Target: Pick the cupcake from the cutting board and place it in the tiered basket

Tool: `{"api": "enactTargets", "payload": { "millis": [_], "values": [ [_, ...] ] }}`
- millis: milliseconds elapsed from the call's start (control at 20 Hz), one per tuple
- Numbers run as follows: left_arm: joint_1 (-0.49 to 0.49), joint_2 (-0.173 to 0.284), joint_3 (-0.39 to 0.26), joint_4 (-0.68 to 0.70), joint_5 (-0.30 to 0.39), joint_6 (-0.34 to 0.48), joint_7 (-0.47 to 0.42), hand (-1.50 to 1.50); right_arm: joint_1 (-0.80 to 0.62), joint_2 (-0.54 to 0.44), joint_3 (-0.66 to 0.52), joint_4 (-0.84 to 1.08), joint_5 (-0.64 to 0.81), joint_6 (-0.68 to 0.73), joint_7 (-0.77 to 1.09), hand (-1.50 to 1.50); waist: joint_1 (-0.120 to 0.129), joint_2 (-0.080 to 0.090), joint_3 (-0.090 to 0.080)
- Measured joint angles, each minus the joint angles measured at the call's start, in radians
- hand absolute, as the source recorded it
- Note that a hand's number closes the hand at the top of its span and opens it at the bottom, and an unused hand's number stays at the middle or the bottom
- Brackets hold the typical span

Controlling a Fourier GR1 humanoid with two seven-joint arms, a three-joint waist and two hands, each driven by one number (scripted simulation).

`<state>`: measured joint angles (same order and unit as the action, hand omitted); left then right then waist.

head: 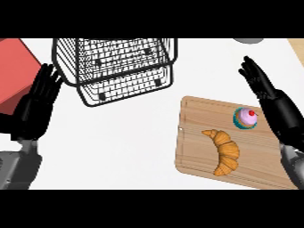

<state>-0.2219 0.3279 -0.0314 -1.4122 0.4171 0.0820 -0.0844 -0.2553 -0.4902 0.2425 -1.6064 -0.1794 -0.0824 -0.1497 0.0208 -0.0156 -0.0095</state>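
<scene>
No readable text, no labels, no brand names, no numbers, no signs on any surface in the head view

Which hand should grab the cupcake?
Probably the right hand: it is open just beside the cupcake on the cutting board. The left hand is far across, beyond the tiered basket.

Kitchen setting. Evidence: white bench (134,147) carrying a wooden cutting board (197,156) with croissant (224,150) and cupcake (247,118), plus a black wire tiered basket (118,67).
</scene>
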Motion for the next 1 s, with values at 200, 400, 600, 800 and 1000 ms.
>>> {"api": "enactTargets", "payload": {
  "millis": [200, 400, 600, 800, 1000],
  "values": [
    [0.013, -0.004, -0.029, -0.023, -0.073, 0.05, -0.011, 0.0, -0.033, -0.007, -0.146, 0.06, -0.2, 0.118, -0.042, 1.5, -0.009, 0.012, 0.009],
    [0.008, 0.002, -0.063, -0.028, -0.148, 0.101, -0.007, 0.0, -0.049, 0.022, -0.301, 0.148, -0.393, 0.143, -0.047, -1.5, -0.028, 0.019, 0.026],
    [0.014, -0.018, -0.113, -0.031, -0.206, 0.137, 0.001, 0.0, -0.047, 0.05, -0.358, 0.263, -0.629, 0.299, 0.062, -1.5, -0.015, 0.027, 0.023],
    [0.018, -0.044, -0.141, -0.04, -0.263, 0.204, 0.015, 0.0, -0.033, -0.008, -0.421, 0.36, -0.829, 0.571, 0.134, -1.5, -0.016, 0.024, 0.021],
    [0.017, -0.068, -0.154, -0.046, -0.309, 0.267, 0.035, 0.0, -0.014, -0.146, -0.49, 0.471, -0.907, 0.834, 0.176, -1.5, -0.016, 0.022, 0.018]
  ]
}}
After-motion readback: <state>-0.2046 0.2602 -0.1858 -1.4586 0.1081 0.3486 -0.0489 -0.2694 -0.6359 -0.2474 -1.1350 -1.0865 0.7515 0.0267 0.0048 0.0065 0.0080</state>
